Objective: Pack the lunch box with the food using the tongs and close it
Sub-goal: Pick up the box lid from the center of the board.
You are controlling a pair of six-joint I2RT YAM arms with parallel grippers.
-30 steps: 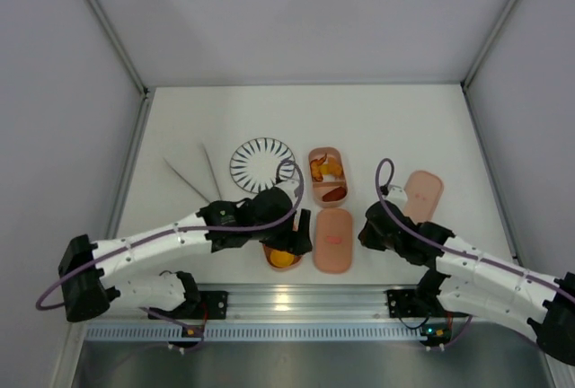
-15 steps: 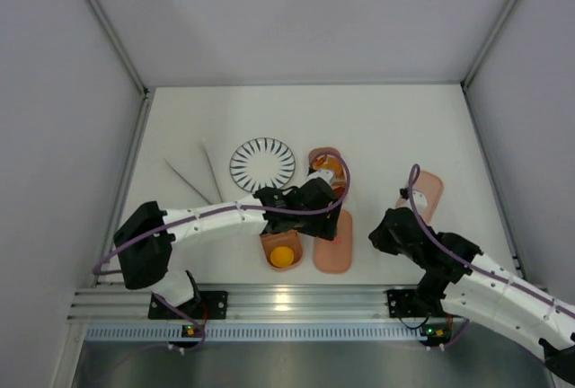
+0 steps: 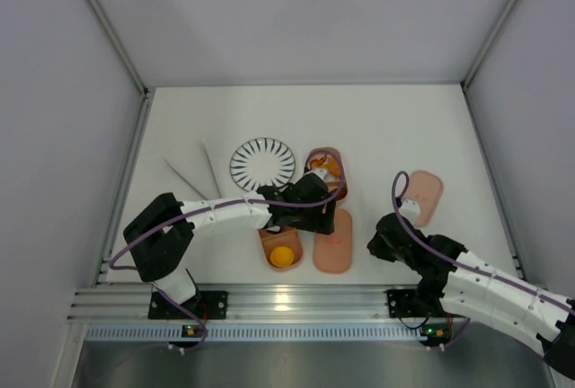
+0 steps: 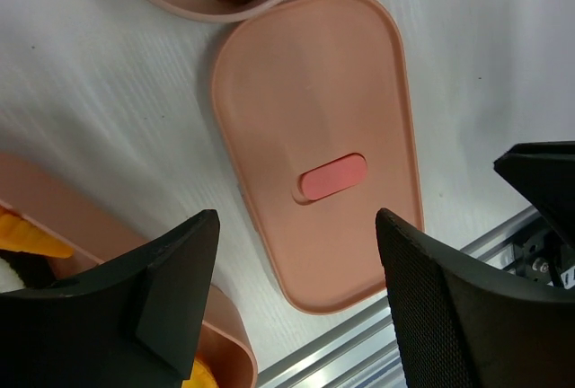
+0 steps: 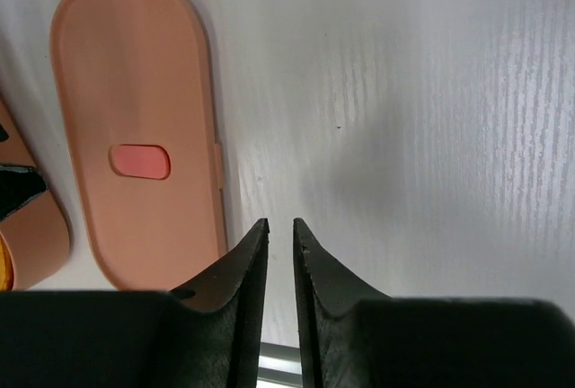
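1. The salmon-pink oblong plastic lid with the red mark (image 4: 314, 119) lies flat on the table at the centre of the left wrist view. Its long axis runs from top to bottom of the frame.
2. The left gripper (image 4: 296, 222) hangs directly above it. The jaws are spread wide across its short axis and hold nothing.
3. The right gripper (image 5: 278, 224) has its jaws parted by a narrow slit and is empty. The lid lies at the left of its view, so the left arm is nearer.

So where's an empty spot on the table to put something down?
The far strip of table along the back wall, behind the plate and the lone lid, is bare. So is the left corner behind the tongs. The near middle is crowded: trays, marked lid and left gripper bunch together.
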